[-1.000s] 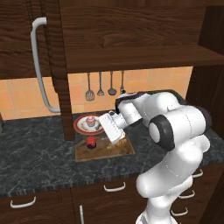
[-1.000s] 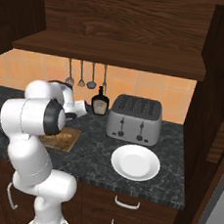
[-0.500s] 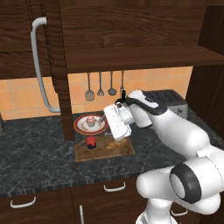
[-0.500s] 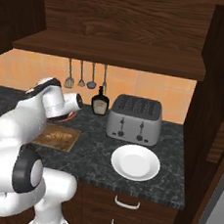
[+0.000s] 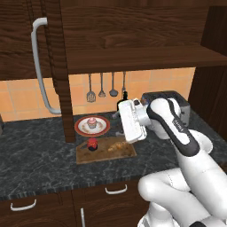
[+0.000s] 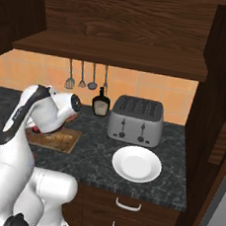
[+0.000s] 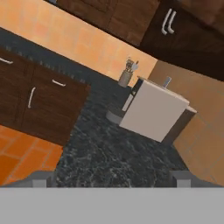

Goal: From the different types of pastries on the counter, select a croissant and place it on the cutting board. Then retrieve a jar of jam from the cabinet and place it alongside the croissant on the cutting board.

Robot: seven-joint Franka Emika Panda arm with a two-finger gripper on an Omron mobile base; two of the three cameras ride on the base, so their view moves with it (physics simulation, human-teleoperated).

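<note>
Already, both task items are sitting on the flat rectangular brown wooden cutting board [image 5: 105,150] on the dark marbled stone counter [image 5: 40,164]: the tiny dark red jar of jam with its red lid [image 5: 92,144] is standing toward the board's left end, and the small golden-brown curved croissant [image 5: 118,145] is lying just beside it to the right, its long axis running roughly along the board's length. The pink-frosted cupcake [image 5: 91,123] is resting on the round red-rimmed plate [image 5: 80,126] just behind the board.

The white arm's two-finger gripper [image 7: 112,178] is hanging above the board's right end with its fingers spread wide and nothing between them; the hand view is looking out across the counter toward a boxy white appliance [image 7: 154,111], not down at the board.

Judging from this, the placing looks finished. Jar and croissant are lying below and to the left of the claw, so any coming move is best taken up and away to the right, clear of both.
</note>
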